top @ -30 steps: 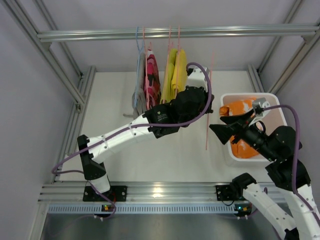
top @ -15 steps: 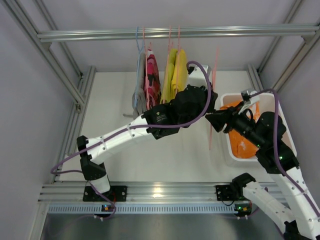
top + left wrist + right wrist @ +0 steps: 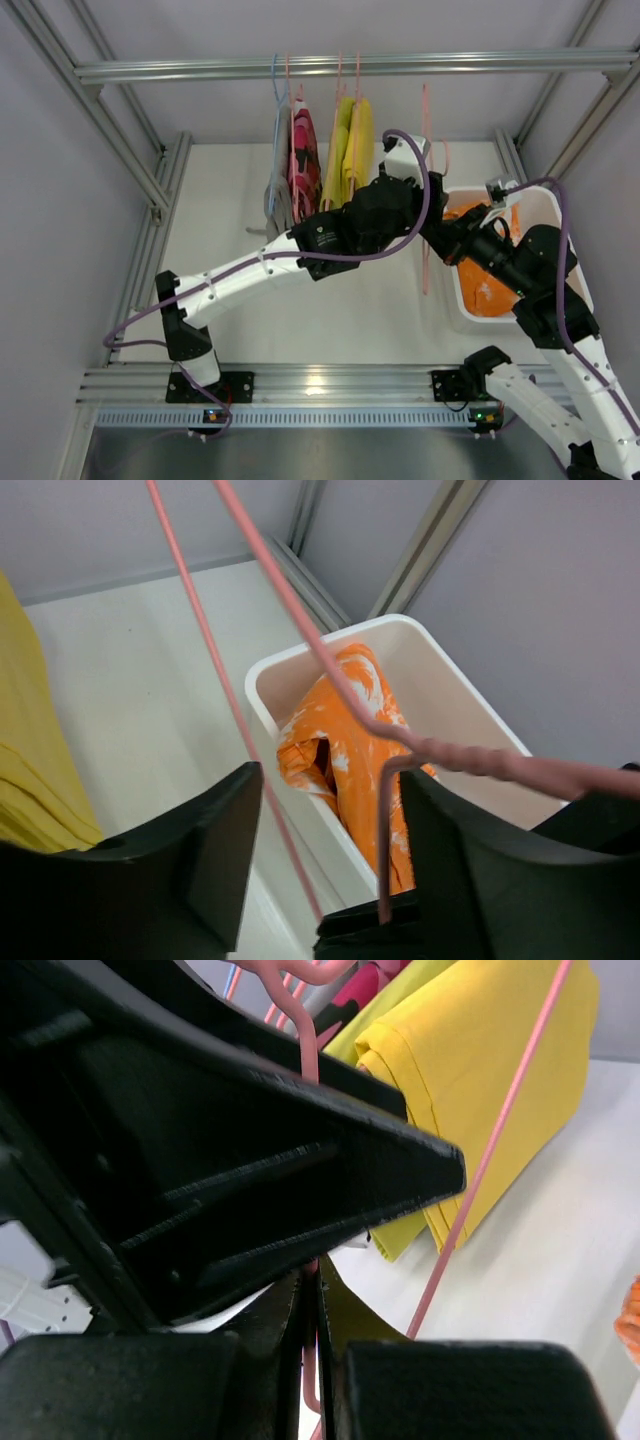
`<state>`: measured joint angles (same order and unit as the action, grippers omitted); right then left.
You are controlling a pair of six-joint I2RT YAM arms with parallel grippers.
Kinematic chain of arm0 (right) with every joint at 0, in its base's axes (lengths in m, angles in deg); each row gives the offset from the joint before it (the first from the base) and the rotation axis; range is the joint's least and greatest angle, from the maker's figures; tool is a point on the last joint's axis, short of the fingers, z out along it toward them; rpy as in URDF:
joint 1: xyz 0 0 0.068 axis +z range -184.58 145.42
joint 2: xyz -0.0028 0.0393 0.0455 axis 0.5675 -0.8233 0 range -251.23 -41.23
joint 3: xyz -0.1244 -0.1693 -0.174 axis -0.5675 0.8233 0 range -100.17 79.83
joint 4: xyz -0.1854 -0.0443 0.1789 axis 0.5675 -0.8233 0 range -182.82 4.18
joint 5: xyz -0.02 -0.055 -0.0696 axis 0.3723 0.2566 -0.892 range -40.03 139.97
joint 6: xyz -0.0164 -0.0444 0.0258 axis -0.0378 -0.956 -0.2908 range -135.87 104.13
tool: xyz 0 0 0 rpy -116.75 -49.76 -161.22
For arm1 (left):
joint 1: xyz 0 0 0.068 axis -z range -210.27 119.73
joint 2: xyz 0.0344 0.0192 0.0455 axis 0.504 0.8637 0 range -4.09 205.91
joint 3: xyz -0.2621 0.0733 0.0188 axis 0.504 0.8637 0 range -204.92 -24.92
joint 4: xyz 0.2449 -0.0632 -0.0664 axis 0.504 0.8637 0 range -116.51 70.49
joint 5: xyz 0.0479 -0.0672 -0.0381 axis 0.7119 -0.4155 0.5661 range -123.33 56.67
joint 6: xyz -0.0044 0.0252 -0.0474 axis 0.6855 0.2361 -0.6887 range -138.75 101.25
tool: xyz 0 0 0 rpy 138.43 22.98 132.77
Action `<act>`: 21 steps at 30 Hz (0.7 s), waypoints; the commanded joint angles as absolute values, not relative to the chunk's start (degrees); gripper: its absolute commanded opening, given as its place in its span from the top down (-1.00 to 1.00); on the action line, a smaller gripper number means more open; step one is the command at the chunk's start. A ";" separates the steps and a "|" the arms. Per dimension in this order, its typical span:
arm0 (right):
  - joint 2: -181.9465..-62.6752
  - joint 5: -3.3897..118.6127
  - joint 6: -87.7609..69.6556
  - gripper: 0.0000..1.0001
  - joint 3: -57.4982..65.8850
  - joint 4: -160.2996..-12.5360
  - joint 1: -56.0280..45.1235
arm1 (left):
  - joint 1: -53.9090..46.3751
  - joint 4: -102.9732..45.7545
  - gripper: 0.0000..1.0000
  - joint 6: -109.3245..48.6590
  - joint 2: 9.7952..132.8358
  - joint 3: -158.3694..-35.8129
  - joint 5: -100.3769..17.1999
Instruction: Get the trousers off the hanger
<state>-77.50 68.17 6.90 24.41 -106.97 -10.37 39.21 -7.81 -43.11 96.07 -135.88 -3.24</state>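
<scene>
The orange trousers [image 3: 488, 285] [image 3: 350, 735] lie crumpled in the white bin [image 3: 545, 200] [image 3: 452, 695], off the hanger. The pale pink hanger [image 3: 425, 130] [image 3: 300, 610] [image 3: 480, 1170] stands bare and upright between the two arms. My left gripper [image 3: 428, 198] [image 3: 330, 780] is open, and the hanger's wires pass between its fingers without being pinched. My right gripper [image 3: 440, 233] [image 3: 312, 1280] is shut on the hanger's thin wire, just below the left fingers. In the right wrist view a black left finger [image 3: 250, 1150] fills the upper part.
Yellow-green garments [image 3: 352, 140] [image 3: 480, 1070], a pink-and-black garment [image 3: 303, 150] and a blue-grey hanger [image 3: 275, 120] hang from the metal rail [image 3: 180, 70] behind the left arm. Frame posts line both sides of the white table [image 3: 220, 200].
The left gripper has opened and let go of the hanger. The right gripper has moved left from the bin and shut on the hanger wire.
</scene>
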 commanded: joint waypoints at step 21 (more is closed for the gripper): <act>-78.49 69.56 13.31 1.00 21.03 -107.53 -11.11 | 29.60 -17.45 -0.98 -24.21 75.11 -128.01 -12.85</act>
<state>-75.73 67.58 10.85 24.08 -108.54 -10.39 32.10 -13.58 -29.32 77.77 -126.28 -11.61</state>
